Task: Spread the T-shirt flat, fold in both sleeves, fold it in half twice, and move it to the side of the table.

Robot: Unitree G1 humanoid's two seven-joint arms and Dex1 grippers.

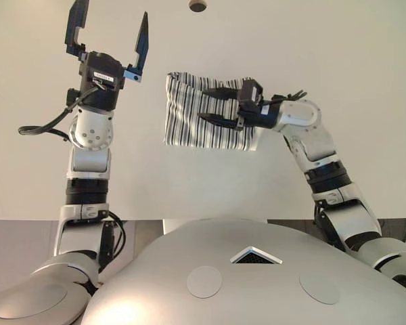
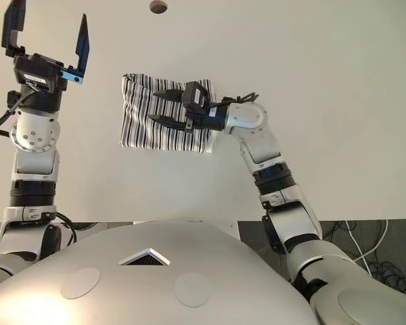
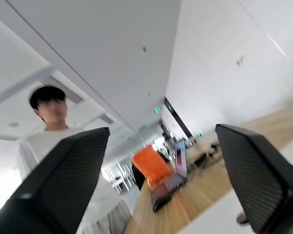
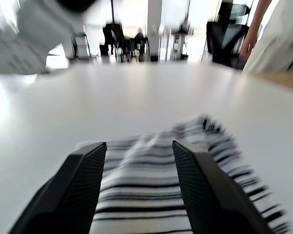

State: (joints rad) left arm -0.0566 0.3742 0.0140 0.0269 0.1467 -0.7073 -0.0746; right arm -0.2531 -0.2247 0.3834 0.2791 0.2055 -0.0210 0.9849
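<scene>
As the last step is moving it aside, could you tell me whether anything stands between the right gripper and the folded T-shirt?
Nothing visible does. The right gripper, open, is directly over the striped T-shirt, with only cloth between its fingers. The left gripper is raised off to the left, apart from it.

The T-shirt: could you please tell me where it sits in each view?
Left eye view: T-shirt, folded, upper centre, with the right gripper over it.
Right eye view: upper centre-left, under that gripper.
Right wrist view: on the table, between the fingers.
Left wrist view: faces out across the room.
Shared landmark: the right gripper.
</scene>
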